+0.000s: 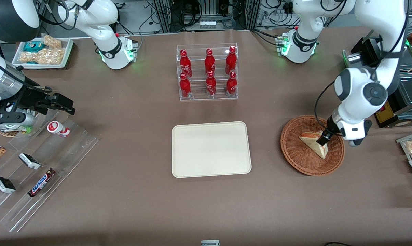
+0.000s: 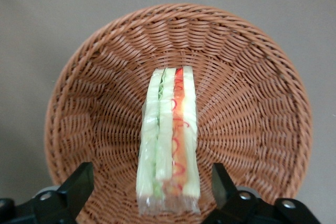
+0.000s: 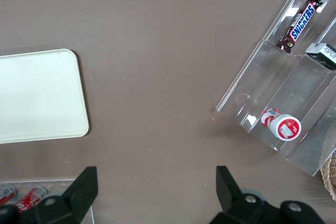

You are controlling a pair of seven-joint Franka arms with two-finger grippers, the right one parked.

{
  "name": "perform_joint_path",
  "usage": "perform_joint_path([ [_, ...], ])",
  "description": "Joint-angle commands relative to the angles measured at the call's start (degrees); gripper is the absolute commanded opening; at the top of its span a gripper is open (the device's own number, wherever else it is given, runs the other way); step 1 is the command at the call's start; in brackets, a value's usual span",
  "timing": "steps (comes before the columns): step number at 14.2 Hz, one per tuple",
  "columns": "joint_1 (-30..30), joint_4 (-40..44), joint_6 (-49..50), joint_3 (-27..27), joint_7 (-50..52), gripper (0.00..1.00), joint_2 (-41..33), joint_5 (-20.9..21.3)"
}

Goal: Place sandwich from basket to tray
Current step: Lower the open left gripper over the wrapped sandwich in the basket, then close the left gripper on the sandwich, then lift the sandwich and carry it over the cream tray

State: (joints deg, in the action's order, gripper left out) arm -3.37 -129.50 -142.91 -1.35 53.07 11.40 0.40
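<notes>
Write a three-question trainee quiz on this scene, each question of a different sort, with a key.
1. True or false: the sandwich lies in the basket.
2. Multiple choice: the hand is A) over the tray, B) over the basket with a finger on each side of the sandwich, C) at the bottle rack.
3. Fill in: the rack holds ___ red bottles.

Key: 1 true; 2 B; 3 six.
</notes>
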Motion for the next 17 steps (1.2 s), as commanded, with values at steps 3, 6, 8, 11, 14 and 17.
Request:
perform_joint_path([
  [3,0.20,1.00,-2.11,0.47,6.70,0.04,3.01,-0.05],
  [6,-0.15,5.37,5.14,0.82,5.73,0.00,1.78,0.48],
  [8,-2.51,12.83,14.38,1.00,4.42,0.00,2.13,0.04],
  [11,-9.88,20.23,17.76,1.08,2.15,0.01,5.02,-0.05],
  [14,-18.75,29.44,17.32,1.00,-2.25,0.02,12.47,0.30],
  [17,-26.67,38.68,17.67,1.00,-8.25,0.02,20.13,0.13],
])
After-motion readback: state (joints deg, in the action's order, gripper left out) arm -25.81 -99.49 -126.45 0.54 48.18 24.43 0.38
